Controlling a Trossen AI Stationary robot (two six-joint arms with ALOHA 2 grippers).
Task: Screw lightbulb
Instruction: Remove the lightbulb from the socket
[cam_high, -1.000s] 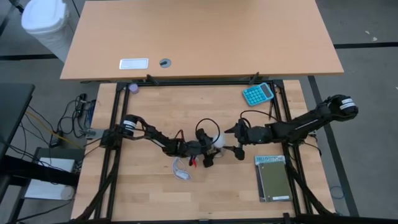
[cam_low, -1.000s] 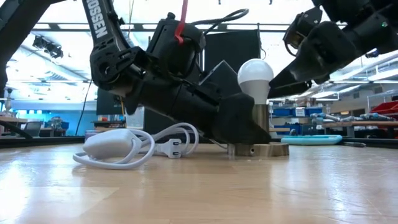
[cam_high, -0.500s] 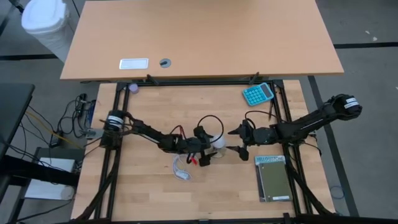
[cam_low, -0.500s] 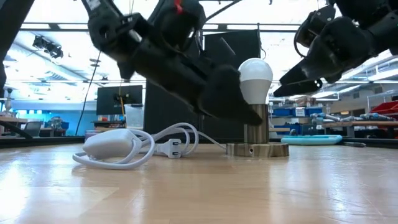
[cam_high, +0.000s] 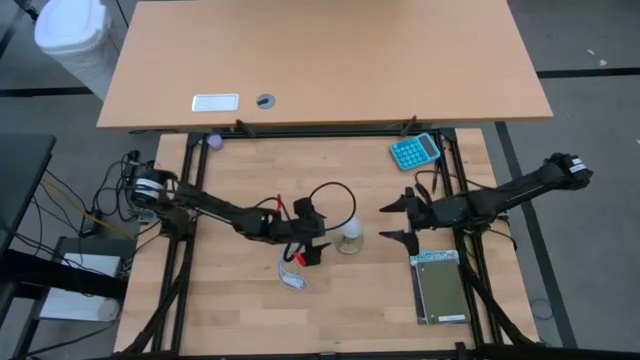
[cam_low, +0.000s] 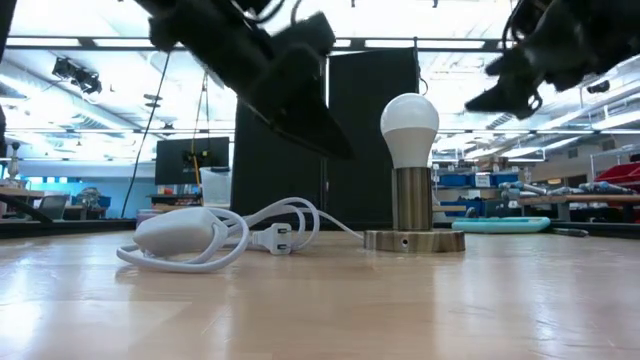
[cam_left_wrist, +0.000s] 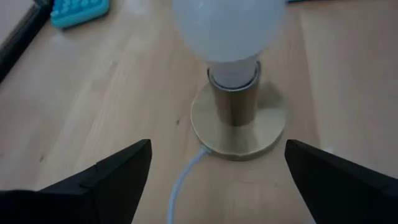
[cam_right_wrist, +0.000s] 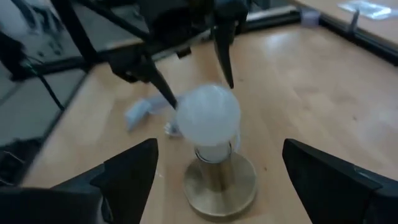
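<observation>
Lightbulb (cam_high: 350, 231) count is one: it stands upright in one brass socket (cam_low: 413, 238) near the middle of the desk (cam_high: 230, 310), touched by neither arm. Two grippers flank it. Left gripper (cam_high: 316, 238) sits at the bulb's nine o'clock in the high view, a gap between, its fingers (cam_left_wrist: 118, 171) spread apart with nothing held. Right gripper (cam_high: 398, 222) lies at the bulb's three o'clock, farther off, its fingers (cam_right_wrist: 127, 168) also spread wide and empty. One white cable (cam_high: 292, 272) with an inline switch lies coiled at the bulb's seven o'clock. One teal calculator (cam_high: 414, 151) rests at about one o'clock, near the far right corner, and one dark notebook (cam_high: 440, 288) lies at about four o'clock.

Against a second ago, both grippers have drawn back: then they crowded the bulb from either side, the left one down at the socket base; now each stands clear and the left arm is raised higher. Bulb, socket, cable, calculator and notebook have not shifted.
</observation>
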